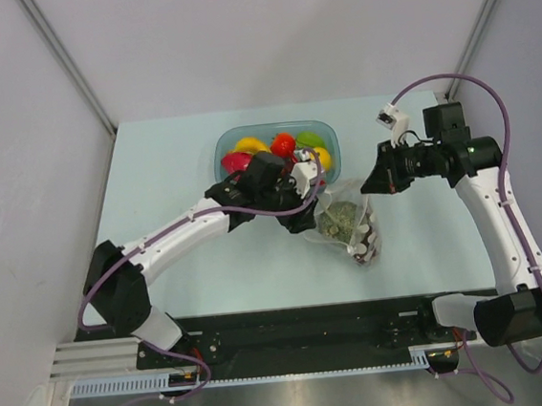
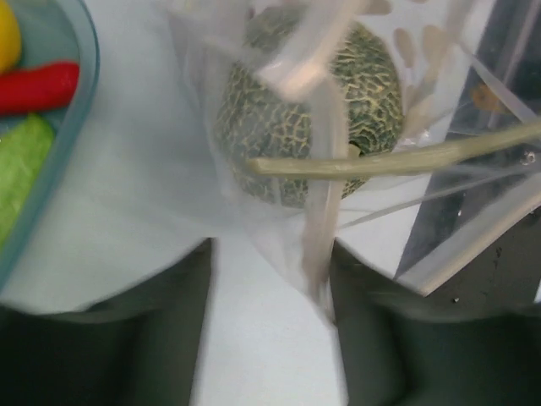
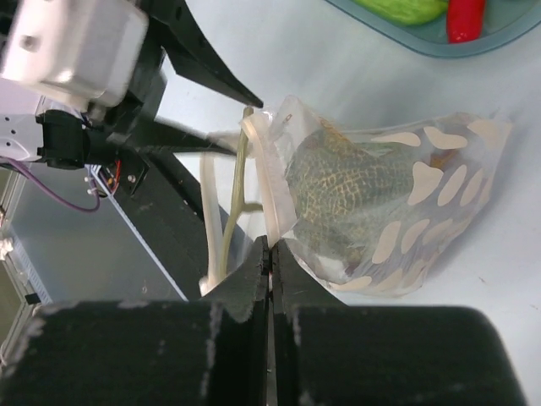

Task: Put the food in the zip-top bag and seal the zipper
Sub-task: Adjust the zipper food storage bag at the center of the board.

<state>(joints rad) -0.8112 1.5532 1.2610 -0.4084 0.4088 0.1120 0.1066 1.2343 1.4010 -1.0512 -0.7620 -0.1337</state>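
Top view: the small clear plastic zip-top bag (image 1: 369, 220) printed with white round dots lies on the pale surface (image 1: 210, 266), just on the near side of the blue translucent bowl (image 1: 218, 155). The grey-green bumpy ball (image 1: 337, 221) is inside it. A dark red clump at the bag's near end, which I take for the bunch of grapes (image 1: 363, 244), looks to be inside too. The bag's long axis runs from that near end to the mouth on the far side. My left end effector (image 1: 314, 193) is at the mouth's left end and my right end effector (image 1: 373, 182) at its right end, so the mouth edge spans between them, both about equally near. Left wrist view: my left jaws stand apart, gripping nothing. The clear press-seal zipper (image 2: 317, 228) strip hangs in the gap, closer to the right finger, with the ball just beyond. A thin olive strip (image 2: 397, 159) crosses in front of the ball; I cannot tell what it is. Right wrist view: my right jaws are closed tight and appear pinched on the mouth edge. The lips gape apart, so the bag is not yet sealed. I judge sealing turns on pressing along the zipper from my right pinch toward my left. No brand, label or legible writing; only the dots.
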